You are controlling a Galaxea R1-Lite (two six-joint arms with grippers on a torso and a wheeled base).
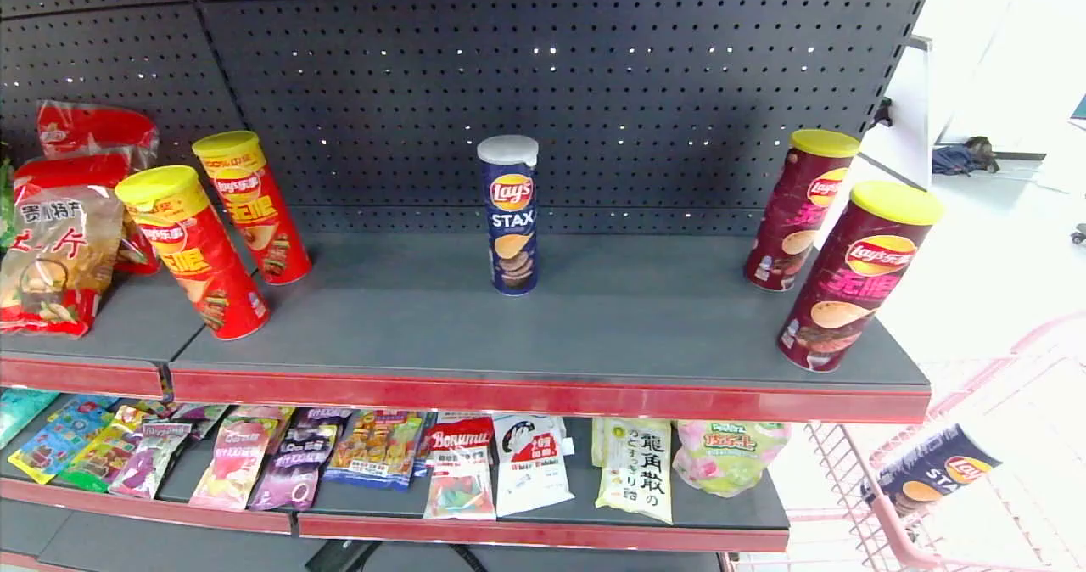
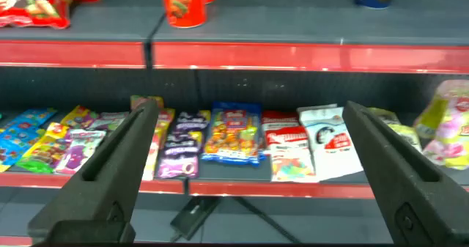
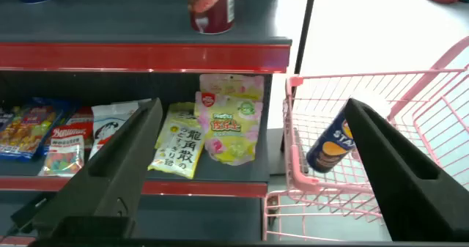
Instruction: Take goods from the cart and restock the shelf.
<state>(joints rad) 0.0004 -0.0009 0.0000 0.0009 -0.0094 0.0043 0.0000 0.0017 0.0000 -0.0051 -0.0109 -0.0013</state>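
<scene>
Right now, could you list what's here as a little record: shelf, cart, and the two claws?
Top shelf: blue can in the middle, two red cans left, two maroon cans right
Lower shelf: row of flat snack packets
Cart: pink, right of the shelf, holding another blue can
Left claw: open, empty
Right claw: open, empty

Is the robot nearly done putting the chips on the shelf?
Not yet. One blue can already stands on the shelf. The left gripper and right gripper are open, holding nothing. A second blue can lies in the pink cart, waiting to go up.
</scene>
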